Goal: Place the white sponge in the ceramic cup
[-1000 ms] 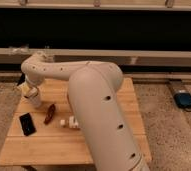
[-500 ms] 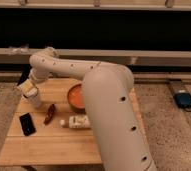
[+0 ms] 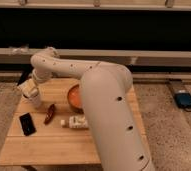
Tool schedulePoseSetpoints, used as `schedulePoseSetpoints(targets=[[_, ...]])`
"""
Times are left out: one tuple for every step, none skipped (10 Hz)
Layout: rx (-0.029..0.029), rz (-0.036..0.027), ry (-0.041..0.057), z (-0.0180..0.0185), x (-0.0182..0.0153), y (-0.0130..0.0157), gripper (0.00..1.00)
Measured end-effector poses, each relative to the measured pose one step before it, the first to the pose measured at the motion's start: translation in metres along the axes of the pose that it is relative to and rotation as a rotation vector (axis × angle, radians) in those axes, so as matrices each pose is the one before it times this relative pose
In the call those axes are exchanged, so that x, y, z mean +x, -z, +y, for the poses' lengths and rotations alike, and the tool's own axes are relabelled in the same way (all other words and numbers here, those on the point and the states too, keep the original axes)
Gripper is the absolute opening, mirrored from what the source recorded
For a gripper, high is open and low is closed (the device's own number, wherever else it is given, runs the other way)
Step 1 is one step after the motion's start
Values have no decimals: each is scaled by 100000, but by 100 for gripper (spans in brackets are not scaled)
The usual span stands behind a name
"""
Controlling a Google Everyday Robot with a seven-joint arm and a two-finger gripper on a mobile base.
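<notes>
The ceramic cup stands upright near the far left edge of the wooden table. My gripper hangs at the end of the white arm, just above and slightly left of the cup's rim. A pale blocky shape sits at the gripper's tip. I cannot tell whether it is the white sponge or part of the gripper. No sponge lies anywhere else on the table.
An orange-red bowl is partly hidden behind my arm's big white link. A white bottle lies on its side mid-table. A dark red pepper-like thing and a flat black object lie left of it. A blue device is on the floor at the right.
The arm's bulky link has swung right in the view, uncovering the bowl and the bottle. The gripper has stayed close above the cup.
</notes>
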Motion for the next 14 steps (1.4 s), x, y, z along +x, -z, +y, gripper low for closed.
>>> schedulePoseSetpoints(targets=[[-1448,-462,-134,519,-55,-101,80],[-954,-333,-14,243,-67,-58,80],[-1507,-774,841,-33,-140,-280,80],[-1043,-735,1059,-289,-98,-269,80],[-835,-525,716,-84,-139,-169,80],[-927,-762,806,-95,-271,-194,80],[-733,-587,1012,-171,-267,-134,80],[-255,-488,683,-210,-216,-126,80],[-257,-635,1185,-437,-227,-208,80],[-119,-405,996,-416,-115,-175,80],[38,-235,632,-333,-35,-121,80],[142,-288,515,-313,-90,-136,80],[2,-238,704,-312,-54,-168,80],[94,-62,325,-195,-9,-89,80]])
